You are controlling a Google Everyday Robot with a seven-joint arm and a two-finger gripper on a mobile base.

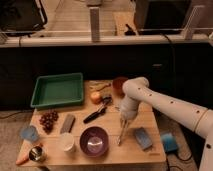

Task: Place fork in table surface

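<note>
Light tan slatted wooden tabletop (112, 152) crowded; gripper (125, 119) right of purple bowl (94, 141), pinching slim silver fork (121, 132) tip-down. Best lower flat, release gently.

No readable text, labels, brands or numbers anywhere. Gripper (122, 131) sits over the table (145, 117), right of centre, near the purple bowl (93, 141).

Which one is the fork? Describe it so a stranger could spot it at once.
Start at the wooden table and follow the white arm down to its gripper, right of the purple bowl. The fork hangs from the gripper, tip near the tabletop. It is slim and all silver, unlike the black-handled utensil lying to the left.
</note>
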